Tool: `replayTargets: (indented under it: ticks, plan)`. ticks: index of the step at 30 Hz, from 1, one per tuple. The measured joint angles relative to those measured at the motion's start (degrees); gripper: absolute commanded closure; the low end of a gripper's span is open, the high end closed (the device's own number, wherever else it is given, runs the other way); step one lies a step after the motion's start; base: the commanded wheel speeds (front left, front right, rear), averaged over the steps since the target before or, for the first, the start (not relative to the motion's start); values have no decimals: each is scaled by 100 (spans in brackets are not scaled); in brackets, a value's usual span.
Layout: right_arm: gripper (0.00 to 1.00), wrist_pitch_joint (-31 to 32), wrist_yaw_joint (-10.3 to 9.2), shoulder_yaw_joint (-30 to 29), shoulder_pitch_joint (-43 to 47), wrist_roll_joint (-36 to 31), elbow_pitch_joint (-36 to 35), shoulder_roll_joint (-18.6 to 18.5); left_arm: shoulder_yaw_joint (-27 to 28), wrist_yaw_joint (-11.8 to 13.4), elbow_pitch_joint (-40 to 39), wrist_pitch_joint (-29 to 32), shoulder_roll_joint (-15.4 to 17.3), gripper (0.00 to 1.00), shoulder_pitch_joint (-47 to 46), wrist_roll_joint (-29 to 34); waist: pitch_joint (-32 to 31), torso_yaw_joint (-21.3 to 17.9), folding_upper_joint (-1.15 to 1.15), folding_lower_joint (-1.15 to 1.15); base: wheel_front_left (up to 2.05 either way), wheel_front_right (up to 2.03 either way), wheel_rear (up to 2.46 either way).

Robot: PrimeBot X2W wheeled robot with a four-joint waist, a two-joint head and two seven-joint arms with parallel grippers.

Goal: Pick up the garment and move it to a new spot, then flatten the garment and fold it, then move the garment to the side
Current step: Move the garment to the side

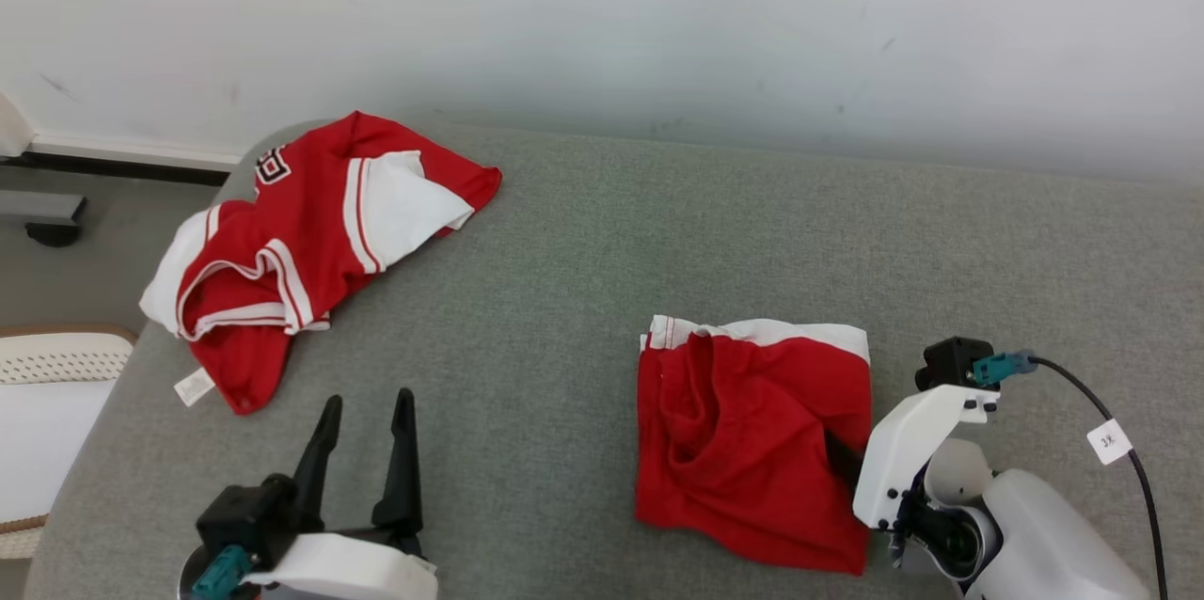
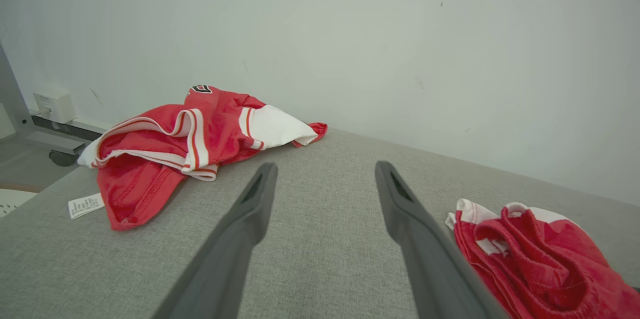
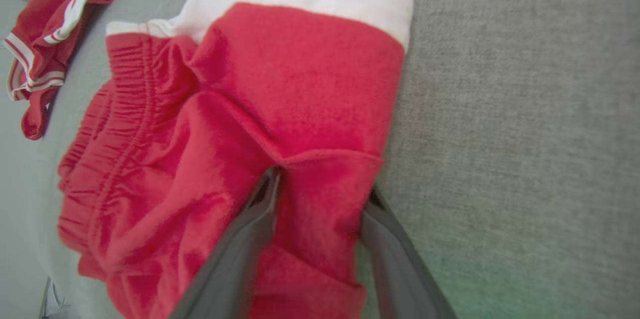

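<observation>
Your right gripper (image 3: 322,184) at right edge of red shorts (image 1: 752,450), near-right part of grey cushion (image 1: 583,252): jaws apart, straddling fold, not pinched. Left gripper (image 1: 367,402) wide, empty, well apart leftward.

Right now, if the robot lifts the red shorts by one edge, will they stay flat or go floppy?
Probably floppy: the red shorts lie in soft crumpled folds, so they would likely droop from the right pincer, which straddles one fold. They look thin, so probably light. Pushed, they may bunch up on the rough grey surface.
</observation>
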Motion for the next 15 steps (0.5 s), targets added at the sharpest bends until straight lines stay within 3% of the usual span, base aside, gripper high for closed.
replayTargets:
  ticks: [1, 2, 15]
  plan:
    - [94, -27, 0, 34, 23, 59, -11, 7, -5, 13, 1, 0, 0, 0, 3, 0, -16, 2, 0, 0, 0, 0, 0]
    - [100, -92, 0, 65, 46, 79, -8, 13, -2, 13, 3, 0, 0, 0, 5, 1, -33, 1, 0, 0, 0, 0, 0]
    - [100, -880, 0, 183, -182, -109, 250, 4, 36, -90, -70, 0, 1, 0, 63, 115, -231, -478, 0, 0, 0, 0, 0]
